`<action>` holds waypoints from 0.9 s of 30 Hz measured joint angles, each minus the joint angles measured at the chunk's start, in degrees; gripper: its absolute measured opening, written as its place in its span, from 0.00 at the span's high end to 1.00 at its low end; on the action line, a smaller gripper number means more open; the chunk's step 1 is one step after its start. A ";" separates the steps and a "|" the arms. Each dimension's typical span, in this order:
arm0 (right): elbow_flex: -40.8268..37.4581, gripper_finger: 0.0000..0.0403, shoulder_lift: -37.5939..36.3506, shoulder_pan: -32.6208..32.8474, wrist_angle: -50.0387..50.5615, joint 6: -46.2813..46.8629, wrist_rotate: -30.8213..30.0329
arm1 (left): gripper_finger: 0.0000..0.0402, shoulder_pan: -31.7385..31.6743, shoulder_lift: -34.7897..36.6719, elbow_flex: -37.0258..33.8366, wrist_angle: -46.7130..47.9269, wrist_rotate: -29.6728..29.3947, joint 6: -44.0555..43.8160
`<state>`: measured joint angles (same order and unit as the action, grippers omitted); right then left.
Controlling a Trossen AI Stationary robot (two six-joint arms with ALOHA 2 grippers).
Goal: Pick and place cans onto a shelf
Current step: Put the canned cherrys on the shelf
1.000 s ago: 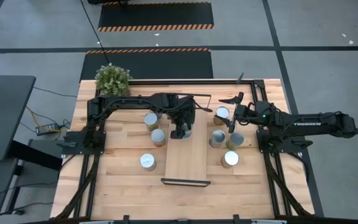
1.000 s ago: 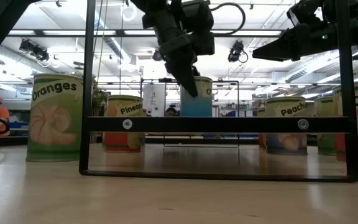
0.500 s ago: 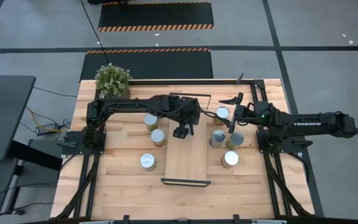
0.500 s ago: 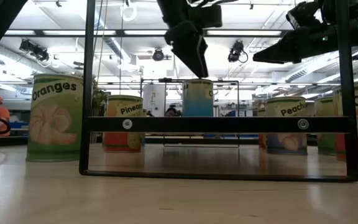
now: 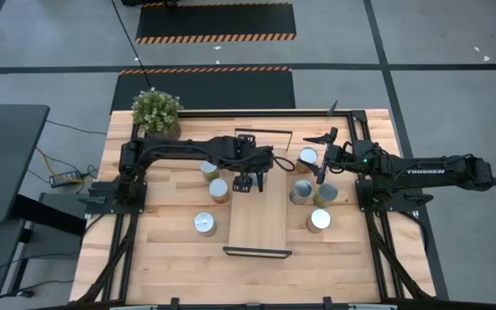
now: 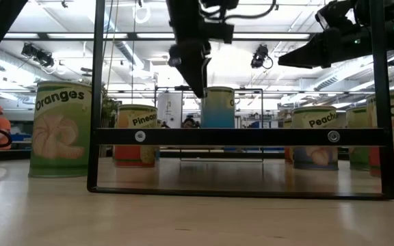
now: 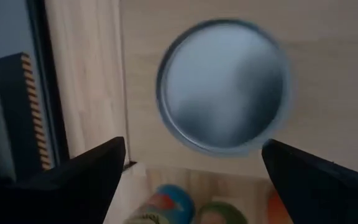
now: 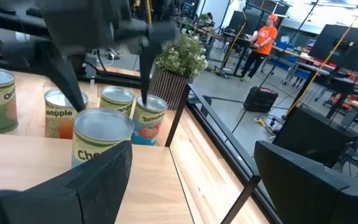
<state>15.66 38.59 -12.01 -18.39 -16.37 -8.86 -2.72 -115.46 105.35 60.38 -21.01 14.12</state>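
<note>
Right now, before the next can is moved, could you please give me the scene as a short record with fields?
Shelf: the shelf lies lengthwise at the table's middle.
On shelf: one can, upright, at the far end.
Left end effector: the left end effector is open, empty and raised above that can.
Right end effector: the right end effector is open, empty, above the right-hand cans.
Cans left of shelf: four in sight.
Cans right of shelf: four in sight.
Other: plant at far left corner.
</note>
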 joint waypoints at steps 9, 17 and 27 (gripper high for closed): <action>0.00 0.14 0.00 0.00 0.04 0.10 0.60 | 0.04 -0.31 0.04 -8.67 -21.22 -7.55 9.20; 0.00 0.14 0.00 0.00 0.07 0.10 0.61 | 0.04 -0.15 0.59 -8.95 -22.58 -8.73 8.96; 0.00 0.14 0.80 1.28 0.43 1.15 1.42 | 0.04 0.26 1.09 -8.58 -28.66 -4.60 3.35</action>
<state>15.66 39.38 -10.73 -17.97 -15.22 -7.44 -2.46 -114.37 96.77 31.72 -25.61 17.47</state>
